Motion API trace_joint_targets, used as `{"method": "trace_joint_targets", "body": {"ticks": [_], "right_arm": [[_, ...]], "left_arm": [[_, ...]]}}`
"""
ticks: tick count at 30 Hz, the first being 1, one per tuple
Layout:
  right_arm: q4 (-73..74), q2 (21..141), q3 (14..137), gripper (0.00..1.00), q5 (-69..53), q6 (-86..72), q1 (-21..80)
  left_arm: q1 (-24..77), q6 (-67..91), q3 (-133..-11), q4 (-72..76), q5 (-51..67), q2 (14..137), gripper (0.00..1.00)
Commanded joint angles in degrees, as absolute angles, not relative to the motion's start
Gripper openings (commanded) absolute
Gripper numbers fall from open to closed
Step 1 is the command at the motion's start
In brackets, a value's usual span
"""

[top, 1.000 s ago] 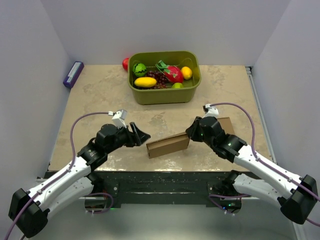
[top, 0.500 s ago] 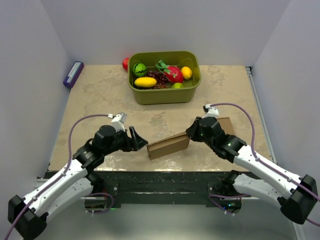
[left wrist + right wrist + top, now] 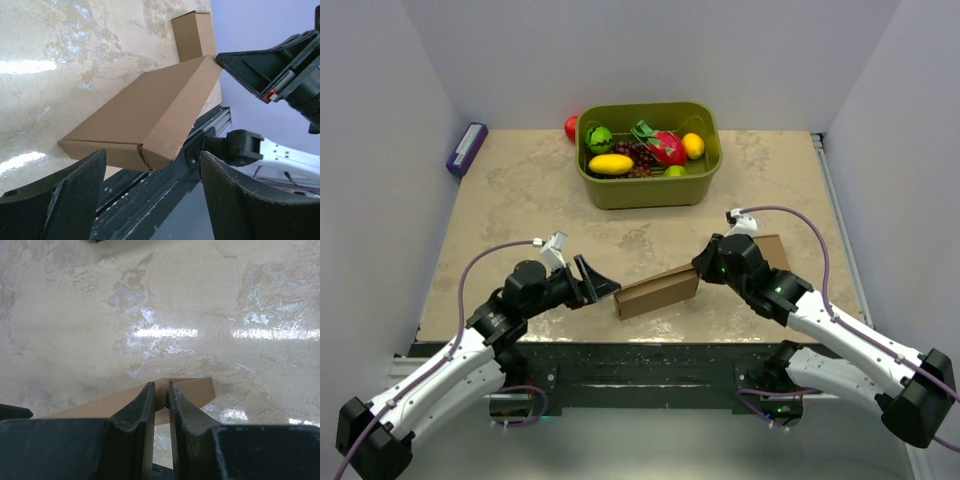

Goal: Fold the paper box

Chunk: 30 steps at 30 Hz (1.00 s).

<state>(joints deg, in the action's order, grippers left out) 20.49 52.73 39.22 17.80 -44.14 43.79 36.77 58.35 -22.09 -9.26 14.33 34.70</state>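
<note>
Pinches the right end of the paper box (image 3: pixel 657 290) with the right gripper (image 3: pixel 161 387), jaws nearly together on the thin cardboard edge. Spreads the left gripper (image 3: pixel 604 279) wide and empty just beside the box's left end, apart from it.

Two grippers, one paper box. Lies near the front edge of the table (image 3: pixel 520 190), long axis left to right, left end nearer the edge.

One more cardboard piece (image 3: pixel 775 248) by the right wrist; joined or separate, cannot tell. Farther back: one green bin (image 3: pixel 650 193) of fruit, one purple box (image 3: pixel 466 148).
</note>
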Motion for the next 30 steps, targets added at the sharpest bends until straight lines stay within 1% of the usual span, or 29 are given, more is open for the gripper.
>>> {"method": "trace_joint_targets", "body": {"ticks": [1,7,13,18,19,22,26,30], "right_arm": [[24.52,53.26,38.67,0.17,19.6,-43.95,44.12],[24.35,53.35,38.76,0.17,19.51,-43.77,44.21],[24.26,53.44,38.85,0.17,19.42,-43.77,44.21],[24.17,53.52,38.94,0.17,19.34,-43.77,44.3],[24.08,53.7,38.94,0.17,19.42,-43.77,44.21],[24.08,53.79,39.02,0.17,19.42,-43.77,44.21],[23.99,53.79,38.76,0.17,19.34,-43.86,44.38],[23.99,53.79,38.67,0.17,19.51,-43.94,44.3]], "left_arm": [[36.82,66.43,-19.6,-0.88,15.82,34.45,0.8],[36.91,71.36,-16.53,4.3,16.52,35.07,0.81],[37.7,72.51,-15.47,7.47,16.61,37.53,0.8],[38.41,72.95,-15.12,9.58,16.61,39.11,0.72],[38.67,73.12,-14.94,9.93,16.7,39.2,0.67],[39.46,73.48,-14.24,10.99,16.61,39.73,0.6],[40.17,73.04,-13.8,11.51,16.52,40.6,0.57],[41.22,70.5,-15.03,10.81,16.44,41.75,0.5]]}}
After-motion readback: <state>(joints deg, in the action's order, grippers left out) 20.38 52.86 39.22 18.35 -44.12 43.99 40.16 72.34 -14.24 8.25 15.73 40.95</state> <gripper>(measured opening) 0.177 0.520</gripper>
